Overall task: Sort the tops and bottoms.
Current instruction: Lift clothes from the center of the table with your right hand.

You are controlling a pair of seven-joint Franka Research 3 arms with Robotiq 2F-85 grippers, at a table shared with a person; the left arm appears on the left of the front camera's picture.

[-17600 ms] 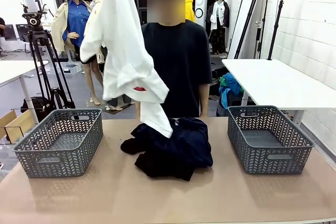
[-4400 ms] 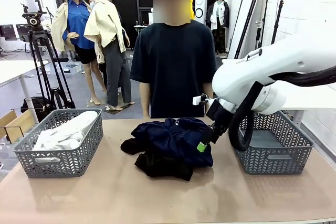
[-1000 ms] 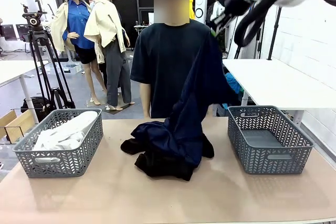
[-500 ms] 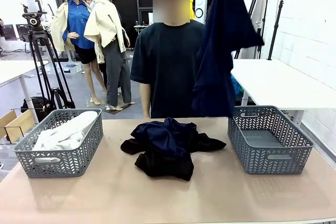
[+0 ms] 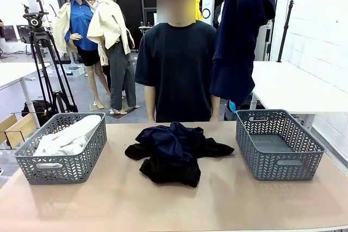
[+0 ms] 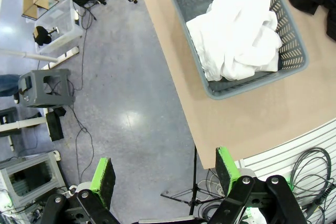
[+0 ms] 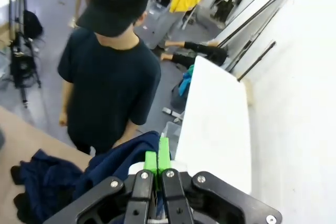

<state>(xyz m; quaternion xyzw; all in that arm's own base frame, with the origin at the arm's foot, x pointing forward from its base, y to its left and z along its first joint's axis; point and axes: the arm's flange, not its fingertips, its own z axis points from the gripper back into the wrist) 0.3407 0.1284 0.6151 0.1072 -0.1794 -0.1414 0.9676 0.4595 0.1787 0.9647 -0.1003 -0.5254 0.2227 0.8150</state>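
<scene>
The long navy blue cloth garment (image 5: 239,36) has risen clear of the heap of dark clothes (image 5: 174,153), swinging toward the right grey plastic basket (image 5: 278,145). A soft white cloth top (image 5: 68,134) now lies in the left basket (image 5: 60,161).

Front level across table (image 5: 163,205), wrists high, looking down

Top (image 5: 68,137) in left basket (image 5: 60,169), bottoms (image 5: 174,153) on table (image 5: 163,205) (one garment (image 5: 239,31) aloft, rightward)
</scene>
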